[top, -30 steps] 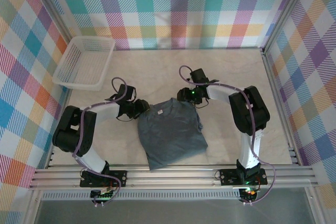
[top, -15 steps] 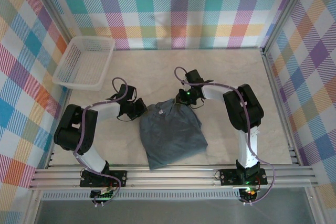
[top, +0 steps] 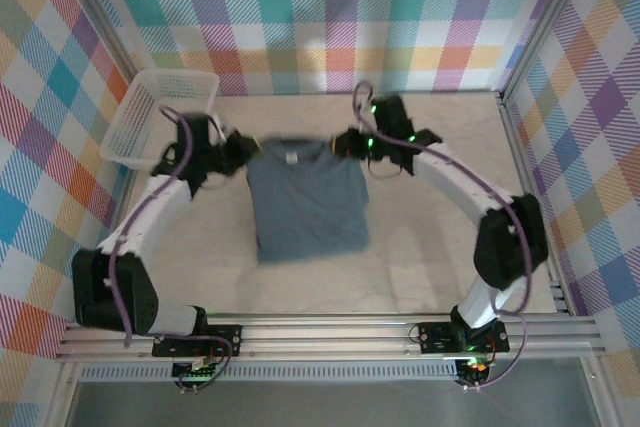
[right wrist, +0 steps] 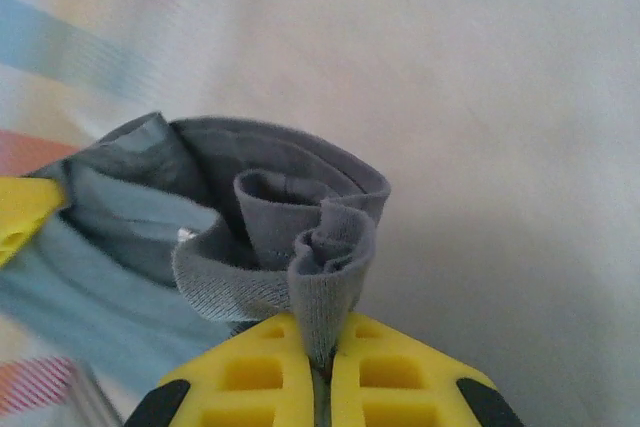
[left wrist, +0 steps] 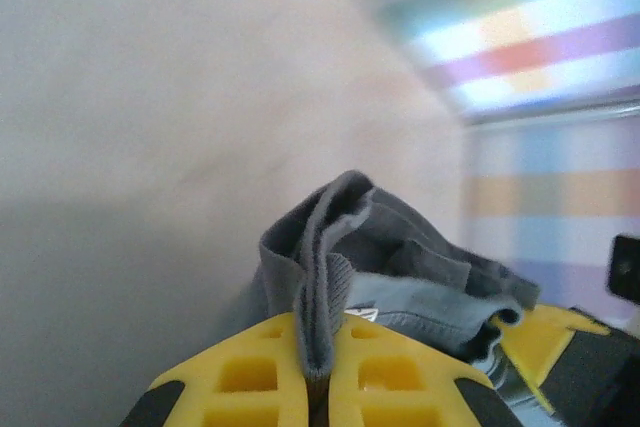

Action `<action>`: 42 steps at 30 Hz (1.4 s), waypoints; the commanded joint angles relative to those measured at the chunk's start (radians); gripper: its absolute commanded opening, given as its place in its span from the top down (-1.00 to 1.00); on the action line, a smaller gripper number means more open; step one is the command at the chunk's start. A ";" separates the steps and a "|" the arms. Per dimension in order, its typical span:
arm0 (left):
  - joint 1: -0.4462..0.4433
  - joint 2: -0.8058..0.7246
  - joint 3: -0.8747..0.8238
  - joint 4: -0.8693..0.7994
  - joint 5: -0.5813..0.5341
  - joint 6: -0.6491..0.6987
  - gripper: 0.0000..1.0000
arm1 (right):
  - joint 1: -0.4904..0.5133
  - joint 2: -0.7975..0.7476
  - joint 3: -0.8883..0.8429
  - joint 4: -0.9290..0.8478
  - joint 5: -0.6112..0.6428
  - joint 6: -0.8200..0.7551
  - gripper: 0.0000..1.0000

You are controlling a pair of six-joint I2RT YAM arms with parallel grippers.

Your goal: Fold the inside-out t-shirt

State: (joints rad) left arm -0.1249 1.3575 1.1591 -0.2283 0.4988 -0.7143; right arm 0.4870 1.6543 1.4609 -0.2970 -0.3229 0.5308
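The walls [top: 330, 17] are showing bright checks in many colours, and a pale counter [top: 430, 237] is lying under them. The inside-out t-shirt [top: 305, 202] is spreading over the middle of the counter, with its neck edge at the far side, stretched between the two arms. The left tool [top: 243, 150] is clenched on the left shoulder corner. In its own camera, a fold of grey cloth is sitting pinched between the yellow fingers [left wrist: 250, 372]. The right tool [top: 346, 144] is clenched on the right shoulder corner the same way, with a bunch of cloth poking up out of it. The bottom edge is looking blurry, so I cannot tell if it is touching the counter. A white basket [top: 165, 77] is sitting in the far left corner, just beside the left arm.

I think the arms are laying the shirt out flat, ready for folding. To do it well, both tools should be pulling apart gently and evenly, at the same height, so the neck edge is going straight. Pulling too hard could be slipping the cloth out.
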 commanded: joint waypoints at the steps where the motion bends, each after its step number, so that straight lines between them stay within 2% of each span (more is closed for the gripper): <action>1: 0.007 -0.119 0.175 -0.092 0.035 0.051 1.00 | -0.018 -0.104 0.145 0.071 -0.003 0.003 1.00; 3: 0.006 -0.164 0.190 -0.153 -0.008 0.082 1.00 | -0.015 -0.136 0.159 0.068 -0.020 -0.015 1.00; 4: -0.006 -0.201 0.151 -0.136 -0.013 0.101 1.00 | -0.008 -0.169 0.108 0.113 -0.041 -0.031 1.00; 7: -0.044 -0.329 -0.103 -0.079 -0.071 0.114 1.00 | 0.003 -0.259 -0.186 0.272 -0.015 -0.038 1.00; 9: -0.050 -0.372 -0.287 -0.081 -0.108 0.075 1.00 | 0.004 -0.267 -0.338 0.274 0.023 -0.021 1.00; 11: -0.053 -0.378 -0.451 -0.060 -0.092 0.058 1.00 | 0.005 -0.250 -0.465 0.281 -0.009 -0.005 1.00; 16: -0.079 -0.406 -0.689 0.001 -0.091 0.043 1.00 | 0.016 -0.256 -0.743 0.387 -0.059 0.089 1.00; 22: -0.084 -0.575 -0.766 -0.093 -0.091 0.047 1.00 | 0.040 -0.352 -0.894 0.410 -0.072 0.132 1.00; 26: -0.084 -0.699 -0.734 -0.113 -0.163 0.063 1.00 | 0.060 -0.438 -0.873 0.390 -0.034 0.120 1.00; 28: -0.084 -0.708 -0.716 -0.075 -0.183 0.081 1.00 | 0.061 -0.446 -0.838 0.388 0.003 0.110 1.00; 30: -0.084 -0.678 -0.685 -0.040 -0.205 0.111 1.00 | 0.061 -0.442 -0.797 0.387 0.066 0.089 1.00; 34: -0.084 -0.544 -0.621 0.039 -0.414 0.153 1.00 | 0.060 -0.368 -0.711 0.414 0.199 0.051 1.00; 36: -0.083 -0.436 -0.597 0.099 -0.491 0.162 1.00 | 0.059 -0.291 -0.654 0.415 0.217 0.022 1.00; 42: -0.082 -0.064 -0.529 0.292 -0.484 0.195 1.00 | 0.059 -0.019 -0.518 0.386 0.220 -0.002 1.00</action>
State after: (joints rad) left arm -0.2092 1.1980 0.6037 -0.0406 0.1032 -0.5629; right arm 0.5568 1.5459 0.9020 0.1055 -0.1654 0.5674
